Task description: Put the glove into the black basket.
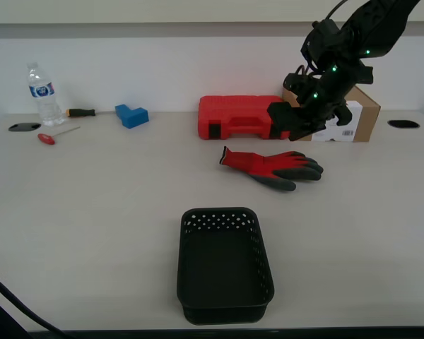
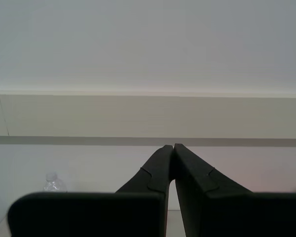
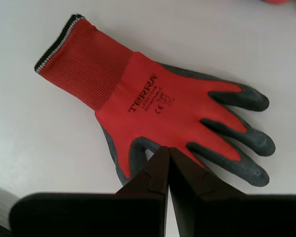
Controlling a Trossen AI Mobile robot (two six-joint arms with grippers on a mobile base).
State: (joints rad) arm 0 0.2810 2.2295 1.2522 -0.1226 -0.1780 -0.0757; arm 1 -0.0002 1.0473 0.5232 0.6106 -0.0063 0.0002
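The red glove (image 3: 158, 106), printed "TERRA" (smaller print is unreadable), is laid flat on the table (image 1: 92, 212), beyond the black basket (image 1: 225, 265). My first gripper (image 3: 168, 150) is held above it, jaws together, empty. My second gripper (image 2: 173, 147) is likewise closed, empty.

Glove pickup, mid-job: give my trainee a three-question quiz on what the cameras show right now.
1. True or false: the glove already lies inside the black basket.
2. Multiple choice: in the first wrist view, my first gripper is A) wide open around the cuff, B) shut with nothing held, above the glove, C) shut on the water bottle.
3. Fill in: directly behind the glove in the exterior view stands a red ____.

Key
1. False: it lies on the table, beyond the empty basket.
2. B
3. tool case
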